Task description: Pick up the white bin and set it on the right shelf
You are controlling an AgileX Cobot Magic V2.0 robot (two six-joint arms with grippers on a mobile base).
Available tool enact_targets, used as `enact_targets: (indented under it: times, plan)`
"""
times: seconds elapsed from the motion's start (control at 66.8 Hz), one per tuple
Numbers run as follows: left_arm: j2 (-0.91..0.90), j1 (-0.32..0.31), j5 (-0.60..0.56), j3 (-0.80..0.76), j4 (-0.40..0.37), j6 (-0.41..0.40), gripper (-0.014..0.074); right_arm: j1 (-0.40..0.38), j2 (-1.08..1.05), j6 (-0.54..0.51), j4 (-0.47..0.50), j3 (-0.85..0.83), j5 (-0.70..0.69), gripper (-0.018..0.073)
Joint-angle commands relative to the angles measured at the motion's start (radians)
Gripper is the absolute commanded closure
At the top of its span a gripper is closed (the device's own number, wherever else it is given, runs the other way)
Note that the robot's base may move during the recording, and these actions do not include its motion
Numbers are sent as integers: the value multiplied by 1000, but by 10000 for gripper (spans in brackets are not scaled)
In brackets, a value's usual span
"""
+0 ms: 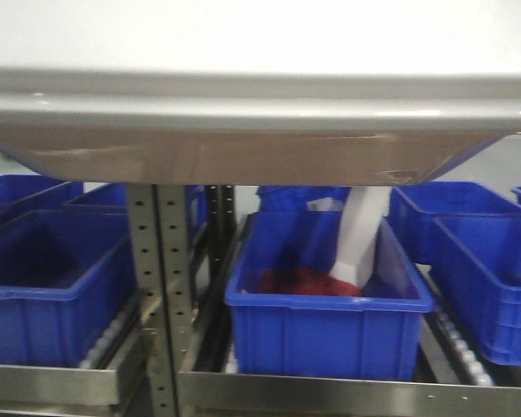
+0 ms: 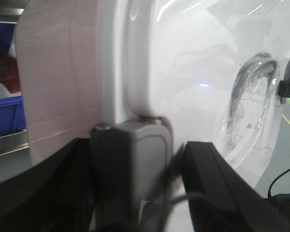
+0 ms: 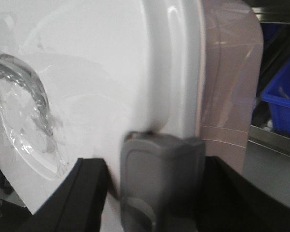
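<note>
The white bin (image 1: 243, 104) hangs high and close in the front view, filling the top of the frame, with its pinkish underside showing. Neither gripper shows in that view. In the left wrist view my left gripper (image 2: 135, 193) is shut on a grey latch (image 2: 140, 159) at one end of the white bin (image 2: 193, 72), whose glossy lid with a recessed handle (image 2: 246, 92) faces the camera. My right gripper (image 3: 159, 198) is shut on the matching grey latch (image 3: 162, 174) at the other end of the bin (image 3: 96, 72). The right shelf's steel front rail (image 1: 356, 393) runs below the bin.
Blue crates stand on the rack: one in the middle (image 1: 326, 326) holds red stuff and a white object (image 1: 360, 234), others sit at the left (image 1: 52, 287) and right (image 1: 491, 278). A perforated grey upright (image 1: 161, 287) divides the bays.
</note>
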Motion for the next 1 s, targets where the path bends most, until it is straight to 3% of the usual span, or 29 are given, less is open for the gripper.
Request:
enact_targets:
  times: [0.0,0.988]
  plan:
    - [-15,-19,182,-32,-169,8,356,10,-15,-9,166,-28,127,225]
    - [-15,-19,182,-32,-169,8,356,10,-15,-9,166,-28,126,225]
